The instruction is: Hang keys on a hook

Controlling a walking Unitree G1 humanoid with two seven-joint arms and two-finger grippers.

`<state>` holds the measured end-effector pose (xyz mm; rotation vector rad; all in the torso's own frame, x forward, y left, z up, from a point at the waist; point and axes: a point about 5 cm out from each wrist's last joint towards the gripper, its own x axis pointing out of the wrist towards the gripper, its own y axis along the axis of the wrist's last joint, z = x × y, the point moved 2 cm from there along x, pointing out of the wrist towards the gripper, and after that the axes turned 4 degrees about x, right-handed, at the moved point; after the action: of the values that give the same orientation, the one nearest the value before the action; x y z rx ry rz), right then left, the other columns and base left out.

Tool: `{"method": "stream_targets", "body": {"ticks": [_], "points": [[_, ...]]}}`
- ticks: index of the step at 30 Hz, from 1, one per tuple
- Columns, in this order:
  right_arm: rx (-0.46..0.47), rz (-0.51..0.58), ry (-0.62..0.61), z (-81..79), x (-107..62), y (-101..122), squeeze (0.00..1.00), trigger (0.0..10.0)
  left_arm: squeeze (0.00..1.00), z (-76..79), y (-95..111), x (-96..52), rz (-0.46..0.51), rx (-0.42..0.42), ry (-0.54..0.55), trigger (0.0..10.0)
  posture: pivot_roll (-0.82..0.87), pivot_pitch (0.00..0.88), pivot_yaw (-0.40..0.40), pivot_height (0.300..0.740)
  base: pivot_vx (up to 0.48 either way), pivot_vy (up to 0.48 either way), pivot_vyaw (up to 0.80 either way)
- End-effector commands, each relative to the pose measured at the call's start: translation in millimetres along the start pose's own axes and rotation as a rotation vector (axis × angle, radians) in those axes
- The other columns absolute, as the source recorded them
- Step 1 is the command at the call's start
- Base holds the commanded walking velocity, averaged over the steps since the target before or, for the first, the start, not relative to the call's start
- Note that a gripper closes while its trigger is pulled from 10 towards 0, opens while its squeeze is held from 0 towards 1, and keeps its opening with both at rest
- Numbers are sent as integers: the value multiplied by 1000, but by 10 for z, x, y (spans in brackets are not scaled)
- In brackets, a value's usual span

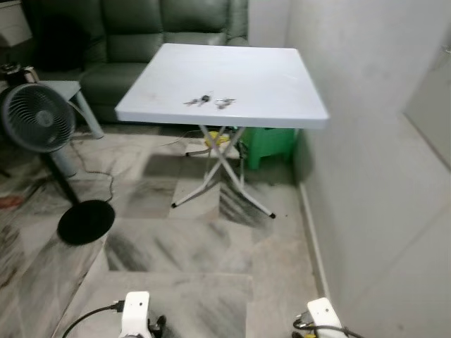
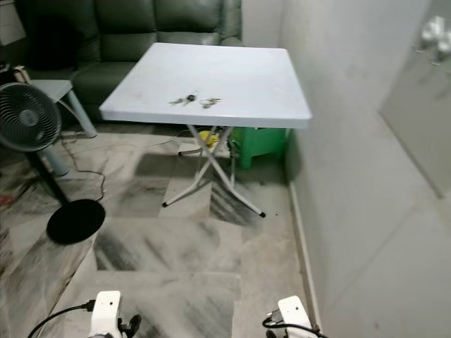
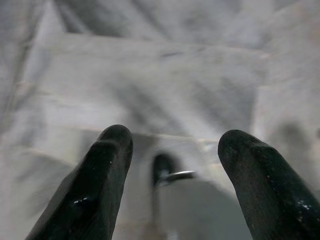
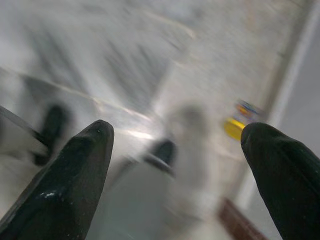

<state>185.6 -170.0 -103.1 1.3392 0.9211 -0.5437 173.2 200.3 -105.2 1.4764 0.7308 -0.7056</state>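
Two small bunches of keys (image 1: 199,101) (image 1: 225,103) lie close together near the front edge of a white folding table (image 1: 239,67), some way ahead of me. High on the right wall is a small white fitting (image 2: 432,34); it is too small to make out. Both arms hang low, the left arm (image 1: 135,313) and right arm (image 1: 320,315) at the bottom of the eye views. The left gripper (image 3: 172,140) is open over the marble floor with nothing between its fingers. The right gripper (image 4: 177,132) is open too, also over the floor.
A standing fan (image 1: 35,116) with a black round base (image 1: 86,222) is at the left. A dark green sofa (image 1: 141,35) stands behind the table, a green plastic stool (image 1: 271,144) under it. The white wall (image 1: 380,176) runs along the right.
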Motion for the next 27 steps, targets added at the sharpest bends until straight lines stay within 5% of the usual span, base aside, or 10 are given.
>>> {"method": "stream_targets", "body": {"ticks": [1,27], "points": [[7,-9,-35,128,-37,-40,0,10000,0,50,101,28,27,-3,-14,10000,-79,0,-16,740,0,469,0],[7,-9,-26,124,-39,-46,0,10000,0,56,99,28,28,-4,-15,10000,-73,0,-24,740,0,471,0]]}}
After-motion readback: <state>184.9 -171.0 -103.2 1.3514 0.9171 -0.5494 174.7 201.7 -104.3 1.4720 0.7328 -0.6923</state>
